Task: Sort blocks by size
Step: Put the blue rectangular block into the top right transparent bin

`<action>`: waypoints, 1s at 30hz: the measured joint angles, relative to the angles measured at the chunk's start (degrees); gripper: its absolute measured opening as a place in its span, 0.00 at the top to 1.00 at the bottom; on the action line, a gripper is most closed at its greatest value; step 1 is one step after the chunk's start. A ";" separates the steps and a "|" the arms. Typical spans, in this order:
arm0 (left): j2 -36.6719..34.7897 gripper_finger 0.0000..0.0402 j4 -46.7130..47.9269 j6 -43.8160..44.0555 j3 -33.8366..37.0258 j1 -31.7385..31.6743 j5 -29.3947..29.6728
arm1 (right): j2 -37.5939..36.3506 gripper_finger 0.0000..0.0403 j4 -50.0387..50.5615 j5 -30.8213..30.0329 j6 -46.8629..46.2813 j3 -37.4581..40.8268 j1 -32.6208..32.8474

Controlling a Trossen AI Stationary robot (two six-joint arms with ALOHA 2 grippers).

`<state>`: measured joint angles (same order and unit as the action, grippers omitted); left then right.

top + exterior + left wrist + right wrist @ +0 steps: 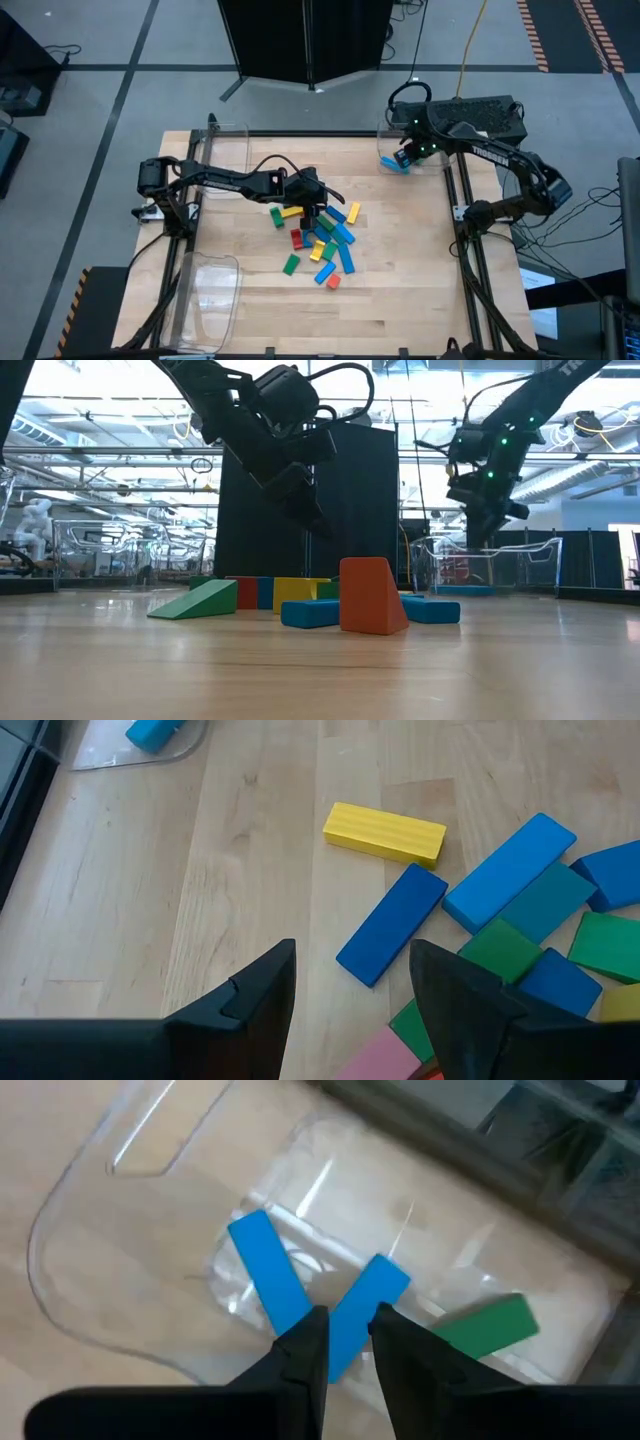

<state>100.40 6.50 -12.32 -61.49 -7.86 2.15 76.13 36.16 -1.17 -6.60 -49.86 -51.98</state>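
Right claw (pixel 347 1342) hovers over clear bin (pixel 437 165) at desk's (pixel 400 300) far right corner; fingers narrowly parted, one of the bin's light-blue bars gripped. Bin holds two light-blue bars (pixel 268 1285) plus green block (pixel 487 1329). Left claw (pixel 352 995) hangs above block pile (pixel 322 240) (mid-desk), fingers apart, empty, over dark-blue bar (pixel 392 923) beside yellow block (pixel 384 831).

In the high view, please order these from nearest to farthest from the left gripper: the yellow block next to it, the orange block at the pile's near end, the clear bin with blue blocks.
From the left gripper:
1. Yellow block, right beside it.
2. Orange block, at the pile's near end.
3. Clear bin, far right corner, under the right gripper.
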 joint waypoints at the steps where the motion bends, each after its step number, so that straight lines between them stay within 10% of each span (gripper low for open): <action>1: 0.00 0.51 0.00 0.00 0.00 0.00 0.00 | -0.38 0.82 0.04 -0.18 0.01 0.00 -0.09; 30: 2.37 0.51 0.06 0.00 -0.04 0.02 -2.27 | -15.47 0.82 0.66 3.45 -6.33 0.04 13.02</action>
<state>102.77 6.57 -12.32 -61.54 -7.84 -0.12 60.66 36.82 2.28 -12.93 -49.82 -38.97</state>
